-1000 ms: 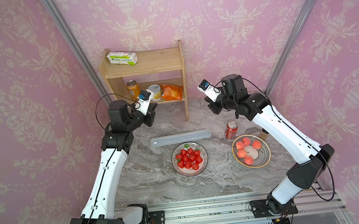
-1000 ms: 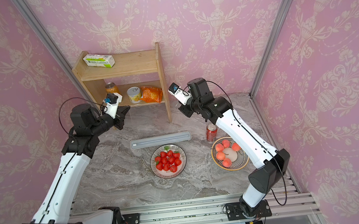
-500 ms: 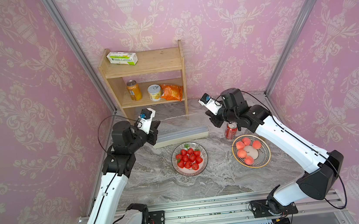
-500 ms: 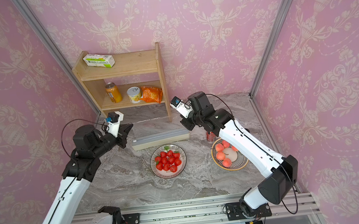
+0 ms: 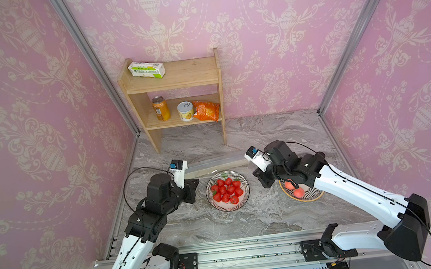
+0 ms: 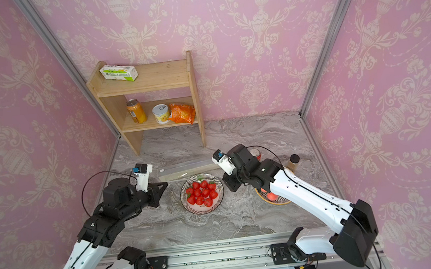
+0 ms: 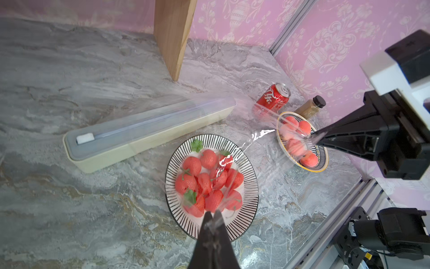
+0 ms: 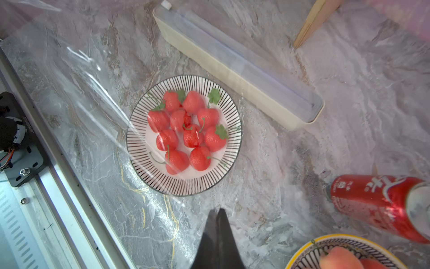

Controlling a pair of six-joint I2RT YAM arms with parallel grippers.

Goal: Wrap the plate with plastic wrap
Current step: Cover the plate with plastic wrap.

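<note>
Both claws are pinched shut on the plastic wrap (image 7: 256, 137): my left claw (image 7: 213, 216) has its tips pressed together with a corner of the clear film caught between them, and my right claw (image 7: 318, 137) grips the far corner the same way, tips closed. Between the two, the wrap hangs in the air as a glossy, wrinkled sheet, and I see the strawberries (image 7: 193, 165) through it in both wrist views. The plate (image 5: 246, 196) that carries them, white with black stripes round its rim, sits on the marble desk (image 5: 218, 222) between my claws in both top views, the left claw on one side of it and the right claw on the other. Just behind the plate, close to it but not touching, lies the long cream dispenser box (image 5: 217, 163) with its grey top; the film reaches toward the box's end nearest my right claw, though I cannot tell whether it is joined to the roll there. Under my right arm stands a yellow-rimmed bowl (image 7: 323, 160) of peaches, with a red can (image 7: 273, 97) and a small brown bottle (image 7: 309, 107) upright just behind it. Against the back wall a wooden shelf (image 5: 175, 76) carries a green-and-white carton (image 5: 146, 69) on top and an orange can (image 5: 160, 108), a tin (image 5: 186, 111) and an orange bag (image 5: 206, 110) below
</note>
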